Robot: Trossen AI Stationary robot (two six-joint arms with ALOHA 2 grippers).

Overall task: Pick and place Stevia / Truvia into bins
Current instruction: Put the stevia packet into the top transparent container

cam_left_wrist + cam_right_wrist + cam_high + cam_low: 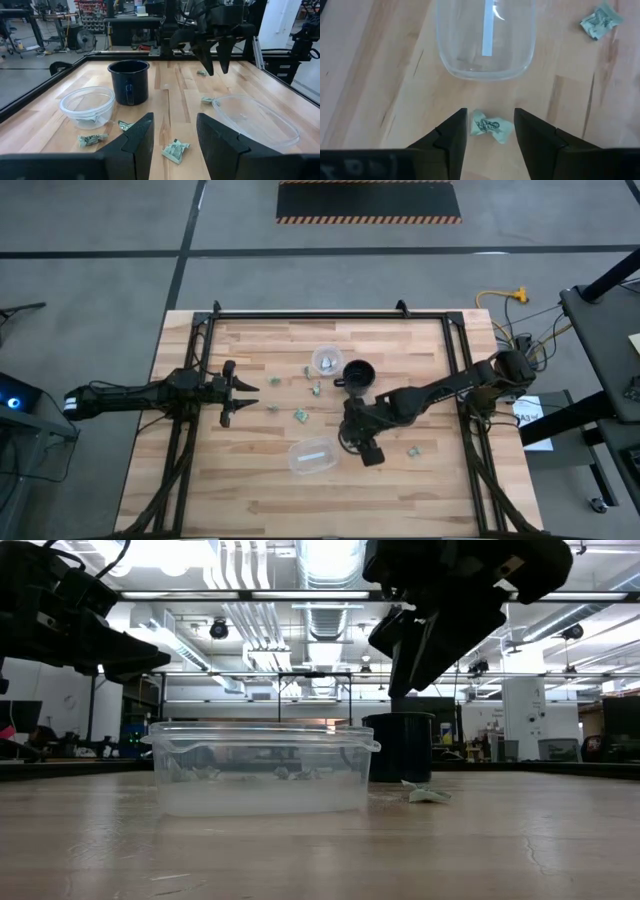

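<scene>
The right end effector [349, 442] hangs above the table [200, 480] between the tub [312, 456] and the mug [358, 373]. Its fingers [451, 136] are spread and released, with nothing held. In the right wrist view a crumpled packet [491, 126] lies on the wood directly between the fingertips, just beside the tub's near rim. In the low view this end effector is clear of the table surface.

The left end effector [244, 395] waits over the left part of the table, fingers [137, 140] apart and empty, pointing toward the middle.

The cup [327, 361] stands near the far edge, just beside the mug. At least one packet lies inside it in the left wrist view.

Other packets are loose on the table: one [274, 381] left of the cup, one [300, 415] near the centre, and one [414, 450] right of the right end effector. In the left wrist view, one [175, 150] lies just ahead of the left fingers and another [93, 139] lies in front of the cup.

The tub holds a white strip; no packets can be made out inside it.
</scene>
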